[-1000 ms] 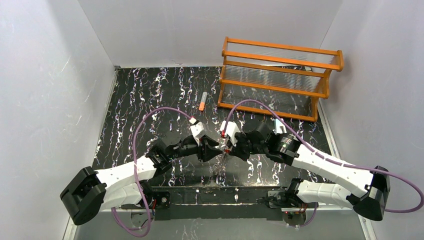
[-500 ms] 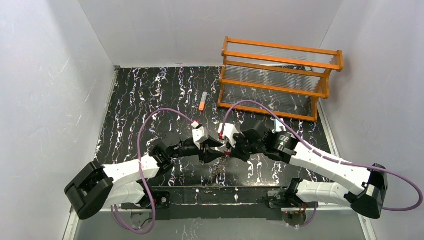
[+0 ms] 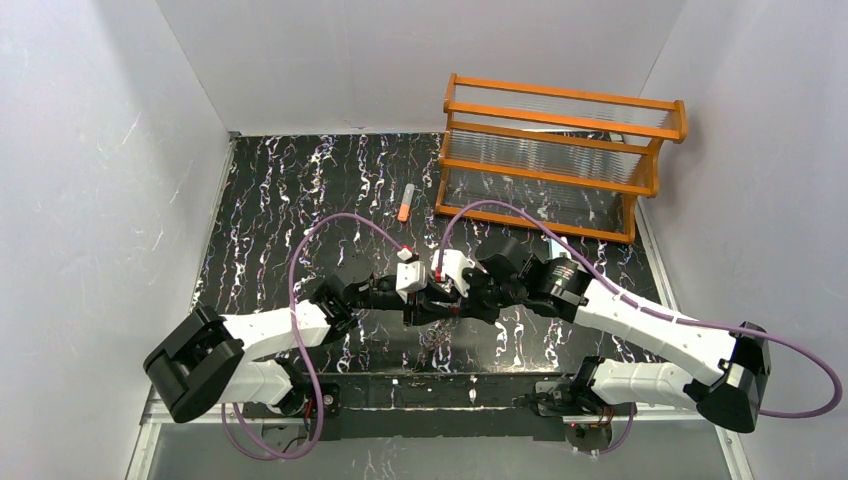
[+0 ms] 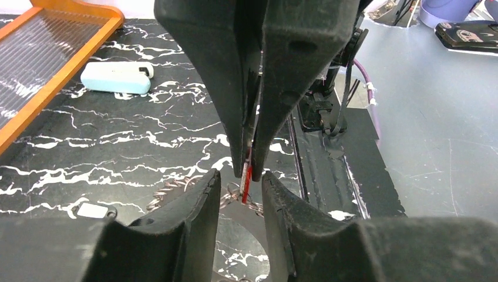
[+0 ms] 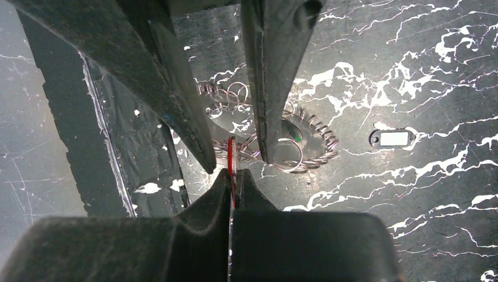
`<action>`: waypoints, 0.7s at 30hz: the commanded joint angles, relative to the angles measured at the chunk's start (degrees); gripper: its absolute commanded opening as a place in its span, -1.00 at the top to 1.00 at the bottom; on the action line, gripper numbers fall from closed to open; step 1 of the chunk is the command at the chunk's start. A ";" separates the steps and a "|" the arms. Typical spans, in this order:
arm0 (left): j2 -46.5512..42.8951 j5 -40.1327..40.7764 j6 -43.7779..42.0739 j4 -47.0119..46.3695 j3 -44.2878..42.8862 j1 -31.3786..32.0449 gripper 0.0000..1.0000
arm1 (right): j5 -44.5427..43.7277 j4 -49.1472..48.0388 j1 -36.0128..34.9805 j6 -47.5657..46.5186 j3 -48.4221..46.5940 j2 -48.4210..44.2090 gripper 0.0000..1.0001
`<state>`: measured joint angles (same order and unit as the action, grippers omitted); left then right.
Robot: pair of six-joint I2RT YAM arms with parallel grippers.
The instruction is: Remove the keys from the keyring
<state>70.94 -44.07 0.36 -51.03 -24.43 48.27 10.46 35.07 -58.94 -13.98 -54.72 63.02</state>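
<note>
Key (image 5: 231,158), red, juts lengthwise from right jaws clenched on it; left jaws gape either side.

The right gripper (image 5: 233,176) pinches a red key (image 5: 231,151) edge-on between its closed tips. The left gripper (image 5: 236,158) enters from the top, fingers apart, one on either side of that key. Behind them the keyring (image 5: 311,147) hangs above the marbled table (image 5: 411,70) with a green key (image 5: 298,138) on it. A dark-and-white key (image 5: 394,138) lies apart, to the right.

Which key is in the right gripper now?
The red key, pinched in the right gripper; the green key sits at the keyring, the dark-and-white key lies apart.
</note>
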 commanded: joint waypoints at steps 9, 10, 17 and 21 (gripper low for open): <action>2.31 -4.81 -0.73 -1.62 -3.97 0.87 0.96 | 2.12 0.88 0.23 -2.43 -3.94 1.49 0.97; 2.42 -4.96 -0.71 -1.62 -3.89 0.93 1.00 | 1.92 0.88 0.23 -2.53 -4.00 1.49 0.97; 0.70 1.75 1.78 -1.81 -3.26 0.99 1.00 | -3.13 -1.71 0.23 -1.55 -3.78 -0.09 0.68; -1.22 11.53 6.24 -5.51 -1.36 1.45 1.00 | -7.99 -8.70 0.27 2.35 0.08 -4.42 0.21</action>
<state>72.79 -41.80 2.22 -52.01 -26.28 48.95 7.81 35.86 -58.57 -14.66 -56.01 63.40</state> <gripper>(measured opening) 0.031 0.319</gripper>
